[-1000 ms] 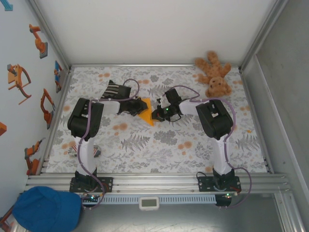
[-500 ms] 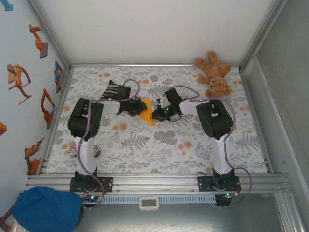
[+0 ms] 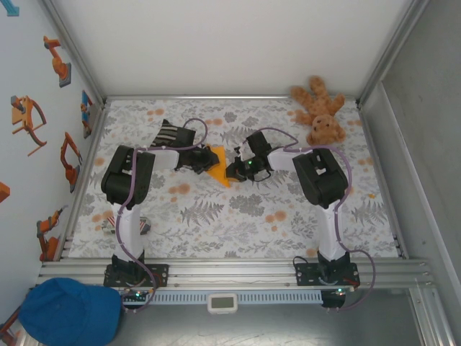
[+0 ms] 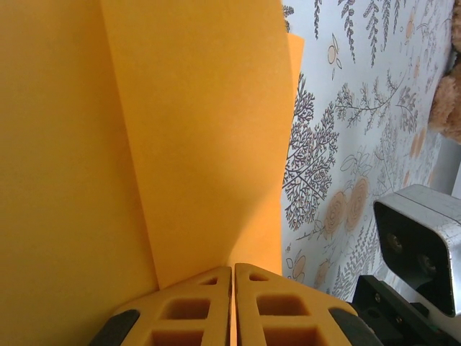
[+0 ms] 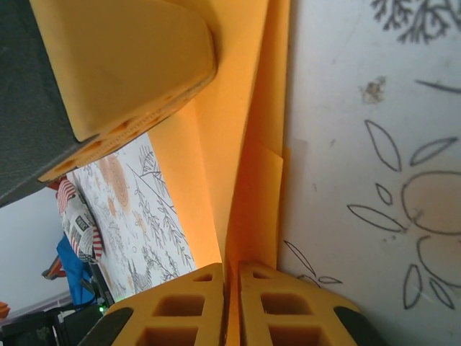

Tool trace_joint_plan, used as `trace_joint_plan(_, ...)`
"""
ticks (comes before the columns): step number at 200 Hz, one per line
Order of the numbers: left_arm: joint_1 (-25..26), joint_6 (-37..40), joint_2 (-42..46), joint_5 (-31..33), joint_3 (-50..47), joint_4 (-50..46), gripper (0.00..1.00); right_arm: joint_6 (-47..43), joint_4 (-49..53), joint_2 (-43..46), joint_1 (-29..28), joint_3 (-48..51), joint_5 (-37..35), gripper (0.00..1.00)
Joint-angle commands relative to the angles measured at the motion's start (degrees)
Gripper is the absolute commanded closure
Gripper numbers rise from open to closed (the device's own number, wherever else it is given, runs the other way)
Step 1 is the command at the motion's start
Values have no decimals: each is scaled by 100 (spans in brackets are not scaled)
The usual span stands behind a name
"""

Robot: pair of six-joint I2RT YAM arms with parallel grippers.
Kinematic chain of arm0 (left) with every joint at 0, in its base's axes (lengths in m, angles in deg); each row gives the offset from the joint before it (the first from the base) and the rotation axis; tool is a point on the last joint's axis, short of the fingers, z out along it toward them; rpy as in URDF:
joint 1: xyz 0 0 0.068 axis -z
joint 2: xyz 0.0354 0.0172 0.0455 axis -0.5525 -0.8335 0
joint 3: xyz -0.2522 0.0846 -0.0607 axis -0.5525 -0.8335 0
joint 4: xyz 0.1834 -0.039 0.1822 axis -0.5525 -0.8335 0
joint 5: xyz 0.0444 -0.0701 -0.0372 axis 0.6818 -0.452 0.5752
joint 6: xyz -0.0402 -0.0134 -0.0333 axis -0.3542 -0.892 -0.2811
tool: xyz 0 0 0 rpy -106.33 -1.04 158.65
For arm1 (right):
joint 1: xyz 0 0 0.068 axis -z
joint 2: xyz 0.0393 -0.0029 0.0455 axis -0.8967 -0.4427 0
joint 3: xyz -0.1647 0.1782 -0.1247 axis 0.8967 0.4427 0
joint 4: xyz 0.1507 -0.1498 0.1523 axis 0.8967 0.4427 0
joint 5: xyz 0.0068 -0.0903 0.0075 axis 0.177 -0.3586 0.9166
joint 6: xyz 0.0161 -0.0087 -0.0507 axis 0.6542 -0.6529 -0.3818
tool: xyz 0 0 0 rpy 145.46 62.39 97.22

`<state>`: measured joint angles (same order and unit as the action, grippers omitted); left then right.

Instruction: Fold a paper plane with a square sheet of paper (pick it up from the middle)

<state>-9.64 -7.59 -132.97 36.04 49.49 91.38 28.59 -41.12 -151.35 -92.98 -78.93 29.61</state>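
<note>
Two pinches, left hand (image 4: 233, 281), right hand (image 5: 231, 277), on folded paper (image 3: 219, 174); tip seemingly points nearward

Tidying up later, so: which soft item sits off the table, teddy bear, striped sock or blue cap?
The blue cap: it lies outside the front rail; teddy bear and striped sock rest on the floral mat.

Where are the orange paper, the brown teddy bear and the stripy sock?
folded orange-yellow paper sheet (image 3: 219, 176): top view, near its pointed lower tip.
fluffy brown teddy bear (image 3: 319, 112): top view, its middle.
striped black-and-white sock (image 3: 168, 134): top view, its middle.
</note>
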Motion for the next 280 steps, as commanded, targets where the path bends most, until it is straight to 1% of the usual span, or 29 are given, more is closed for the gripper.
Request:
trace_joint_plan(1,-72,181,-282,275,-38,-480,90,-14,560,166,50,216,-86,87)
trace_joint_plan(41,-83,190,-273,271,-72,-467,90,-27,587,675,60,488,-251,81)
trace_joint_plan(61,-79,208,-268,273,-74,-491,91,-19,663,1111,108,566,-622,77)
trace_joint_plan(81,-83,200,-277,259,-66,-499,91,-126,838,1426,140,554,-1122,75)
trace_joint_plan(95,-85,199,-281,262,-61,-494,91,-255,953,1502,114,432,-1300,76)
trace_joint_plan(116,-76,208,-295,223,-36,-481,91,-343,995,1384,-34,152,-1374,78)
trace_joint_plan(143,-73,208,-328,213,26,-558,91,-447,1141,995,-309,-352,-1511,85)
trace_joint_plan(170,-77,216,-361,231,66,-686,91,-410,1133,657,-414,-639,-1506,89)
trace_joint_plan(233,-56,217,-384,292,95,-858,91,-565,1566,108,-502,-925,-1317,89)
trace_joint_plan(280,-56,229,-394,302,119,-899,91,-554,1615,89,-502,-819,-1474,90)
